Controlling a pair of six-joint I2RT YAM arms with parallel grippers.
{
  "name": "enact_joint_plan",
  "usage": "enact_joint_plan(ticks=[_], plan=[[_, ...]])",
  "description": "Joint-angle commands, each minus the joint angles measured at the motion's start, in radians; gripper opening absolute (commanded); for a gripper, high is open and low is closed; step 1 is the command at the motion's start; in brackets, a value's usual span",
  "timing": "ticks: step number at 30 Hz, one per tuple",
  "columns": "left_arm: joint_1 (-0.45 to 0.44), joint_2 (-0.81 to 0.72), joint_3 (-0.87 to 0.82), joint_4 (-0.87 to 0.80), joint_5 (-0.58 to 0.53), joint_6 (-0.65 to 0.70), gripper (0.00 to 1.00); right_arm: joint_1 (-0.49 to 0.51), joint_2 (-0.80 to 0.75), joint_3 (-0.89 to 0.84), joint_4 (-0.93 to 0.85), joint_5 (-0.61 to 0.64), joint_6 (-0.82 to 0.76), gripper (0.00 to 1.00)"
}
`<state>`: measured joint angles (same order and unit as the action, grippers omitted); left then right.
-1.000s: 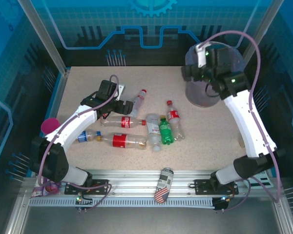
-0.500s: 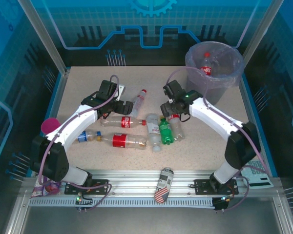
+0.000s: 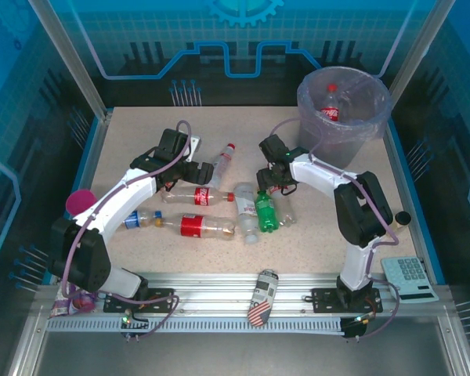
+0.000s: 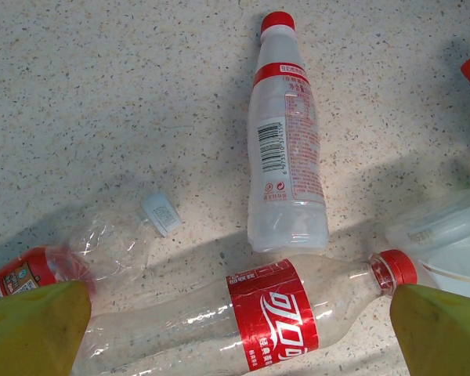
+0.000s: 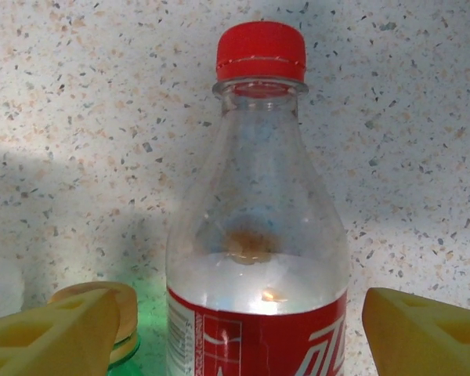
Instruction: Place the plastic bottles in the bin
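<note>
On the speckled beige desk [image 3: 141, 133], the right claw [image 5: 236, 317] stands open astride a clear, red-capped plastic bottle [image 5: 257, 227], seemingly untouched: the grasp step. Next it should close, lift and carry the bottle to the tall grey, lavender-lined bin [image 3: 341, 145] at one o'clock. The left claw [image 4: 239, 309] gapes wide.

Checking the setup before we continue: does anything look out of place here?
Yes: a stars-and-stripes can lies on the metal rail at the near edge, off the tabletop.
</note>
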<state>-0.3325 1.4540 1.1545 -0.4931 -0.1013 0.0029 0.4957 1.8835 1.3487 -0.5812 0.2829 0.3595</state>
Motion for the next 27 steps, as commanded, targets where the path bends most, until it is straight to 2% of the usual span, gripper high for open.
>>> enact_joint_plan(ticks=[1,13,27], plan=[[-0.007,-0.005,0.017,-0.022,-0.006,0.014,0.99,-0.024,0.018,-0.021,0.036,-0.005,0.024,0.81],[-0.007,-0.004,0.016,-0.021,-0.009,0.016,0.99,-0.045,0.097,-0.028,0.067,-0.039,0.035,0.77],[-0.007,-0.007,0.017,-0.022,-0.008,0.014,0.99,-0.048,0.031,-0.066,0.087,0.002,0.031,0.57]])
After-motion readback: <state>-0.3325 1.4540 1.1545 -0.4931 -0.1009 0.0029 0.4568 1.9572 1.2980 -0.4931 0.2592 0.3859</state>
